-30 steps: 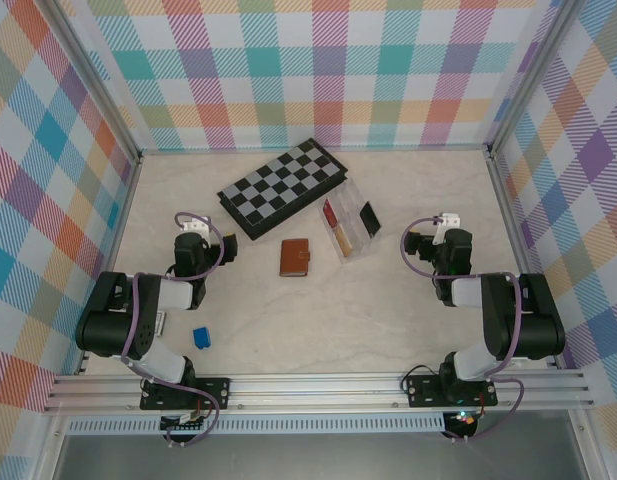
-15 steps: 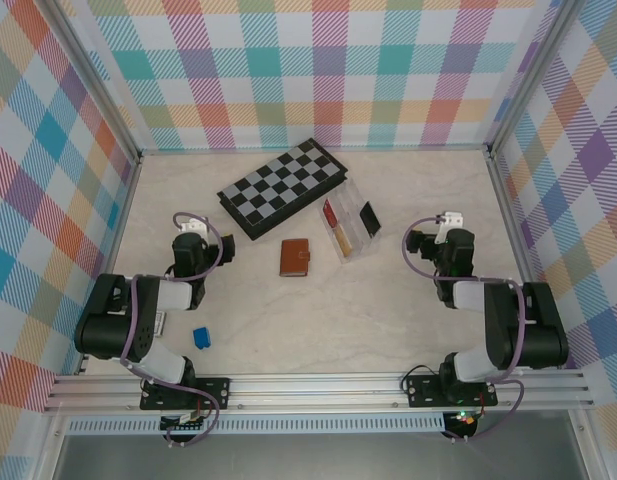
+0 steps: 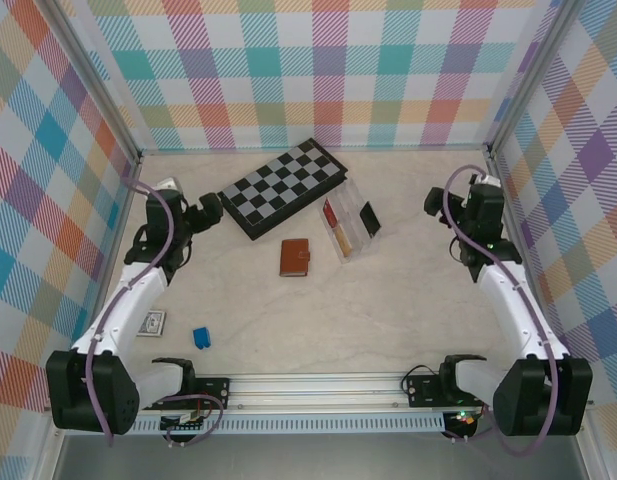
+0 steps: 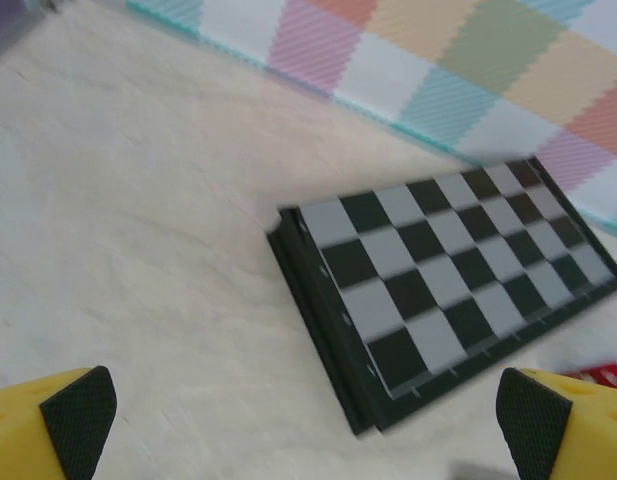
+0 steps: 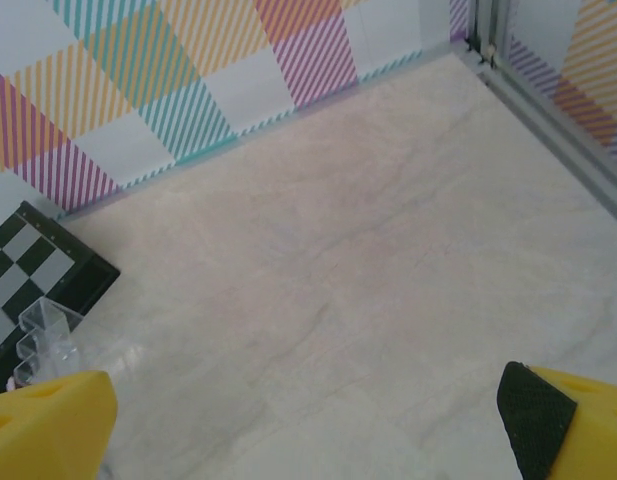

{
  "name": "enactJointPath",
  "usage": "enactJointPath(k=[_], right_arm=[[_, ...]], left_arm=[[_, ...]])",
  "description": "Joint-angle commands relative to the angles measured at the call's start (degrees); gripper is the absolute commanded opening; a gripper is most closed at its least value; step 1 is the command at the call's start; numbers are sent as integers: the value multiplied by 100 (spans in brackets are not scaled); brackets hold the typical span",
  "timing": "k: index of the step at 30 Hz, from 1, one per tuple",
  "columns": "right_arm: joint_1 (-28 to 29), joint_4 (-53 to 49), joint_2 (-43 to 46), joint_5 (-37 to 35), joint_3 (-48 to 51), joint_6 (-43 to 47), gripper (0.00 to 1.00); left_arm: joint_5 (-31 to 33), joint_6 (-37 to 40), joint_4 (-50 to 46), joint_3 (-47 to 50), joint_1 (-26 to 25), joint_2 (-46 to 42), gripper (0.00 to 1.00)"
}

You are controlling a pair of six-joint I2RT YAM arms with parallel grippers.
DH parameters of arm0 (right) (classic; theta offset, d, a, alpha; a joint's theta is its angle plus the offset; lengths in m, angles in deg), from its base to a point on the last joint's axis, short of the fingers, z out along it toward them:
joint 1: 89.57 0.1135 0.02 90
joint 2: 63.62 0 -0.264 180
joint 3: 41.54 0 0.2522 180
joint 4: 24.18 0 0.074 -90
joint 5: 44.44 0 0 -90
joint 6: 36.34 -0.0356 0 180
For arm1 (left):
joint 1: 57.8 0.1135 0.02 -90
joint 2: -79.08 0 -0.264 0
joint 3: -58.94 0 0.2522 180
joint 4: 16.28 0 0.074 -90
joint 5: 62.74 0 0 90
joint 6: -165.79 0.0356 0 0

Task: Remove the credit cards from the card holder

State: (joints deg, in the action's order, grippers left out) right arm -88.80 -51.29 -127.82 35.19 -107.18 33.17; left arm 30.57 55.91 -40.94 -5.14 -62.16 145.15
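The card holder [image 3: 294,258], a small brown leather wallet, lies shut on the table's middle, just in front of the chessboard. The credit cards are hidden. My left gripper [image 3: 210,210] hangs open at the chessboard's left corner, well to the left of and behind the holder; in the left wrist view its yellow fingertips [image 4: 78,420] stand wide apart over bare table. My right gripper [image 3: 435,204] is open at the back right, far from the holder, and the right wrist view has its fingertips [image 5: 548,425] over bare table with nothing between them.
A folded black-and-grey chessboard [image 3: 281,187] [image 4: 438,290] lies behind the holder. A clear plastic compartment box [image 3: 350,230] [image 5: 43,335] sits to its right. A small blue block [image 3: 201,337] and a flat card-like item [image 3: 148,322] lie near the left front. Checked walls enclose the table.
Both arms have unfolded and reached away from their bases. The left gripper swung to the back left by the chessboard, the right one to the back right. Both stayed open.
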Motion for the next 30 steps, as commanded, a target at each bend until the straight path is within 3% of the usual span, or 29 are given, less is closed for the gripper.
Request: enactJointPath(k=[1,4,9,14,19,26,28,30], right_arm=[[-20,-2018,-168,702,-552,-464,100],[-9,-2388,-155,1547,-715,-483,100],[53,-2545,253,2333,-430,-646,100],[493,-2746,540,2899,-235,-860,100],[1685,-2863,318,2462,-452,-1006,100],[2993,-2652,-826,2098,-1090,-1100,96],[3299,-2594,-1219,2039,-1286,-1141,92],[3547,-2474,-1603,2019,-1425,-1150,80]], left_arm=[[-1228,-704,-1521,-296,-16,-20,100],[-1899,-809,-1768,-399,-149,74,100],[-2099,-914,-1895,-354,-779,154,99],[-2228,-1242,-1662,-212,-1459,489,90],[-1917,-1663,-1765,-386,-2102,1201,83],[-1795,-1810,-1668,-636,-2204,2226,73],[-1887,-1754,-1641,-748,-2207,2488,69],[-1955,-1739,-1619,-839,-2201,2675,64]])
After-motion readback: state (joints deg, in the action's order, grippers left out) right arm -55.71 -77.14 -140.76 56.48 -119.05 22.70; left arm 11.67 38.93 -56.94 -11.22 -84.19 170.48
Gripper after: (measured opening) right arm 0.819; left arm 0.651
